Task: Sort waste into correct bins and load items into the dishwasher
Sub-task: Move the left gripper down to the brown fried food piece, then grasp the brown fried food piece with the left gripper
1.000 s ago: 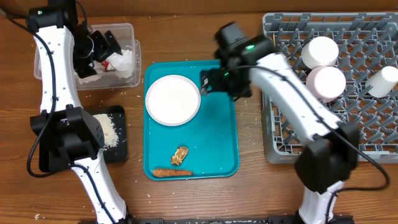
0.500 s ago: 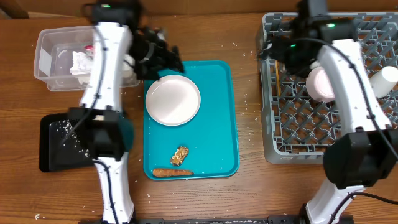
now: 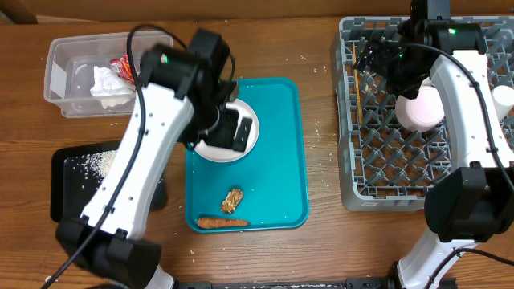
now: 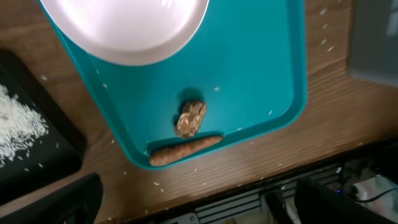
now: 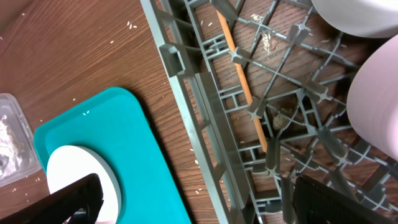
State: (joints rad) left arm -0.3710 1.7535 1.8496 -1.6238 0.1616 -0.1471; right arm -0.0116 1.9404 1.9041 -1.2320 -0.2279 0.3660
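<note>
A small white plate [image 3: 210,140] [image 4: 124,25] lies at the far end of the teal tray [image 3: 277,160]. My left gripper [image 3: 233,128] [image 4: 199,208] hangs open and empty above it. A brown food lump [image 3: 232,201] [image 4: 190,118] and a brown-orange food stick [image 3: 221,222] [image 4: 185,149] lie near the tray's front edge. The grey dish rack [image 3: 377,177] [image 5: 205,106] holds a thin wooden stick [image 3: 354,58] [image 5: 245,87] and an upturned white bowl [image 3: 422,108] [image 5: 379,93]. My right gripper [image 3: 373,58] [image 5: 205,208] is open over the rack's left edge.
The clear tub [image 3: 68,60] at the back left holds a crumpled napkin [image 3: 104,80] and a red wrapper [image 3: 127,66]. The black tray [image 3: 68,189] [image 4: 37,162] carries rice grains [image 3: 92,163] [image 4: 18,124]. Loose grains dot the wooden table.
My left arm has swung from the clear tub to above the white plate. My right arm has gone from the teal tray to the rack's far left corner.
</note>
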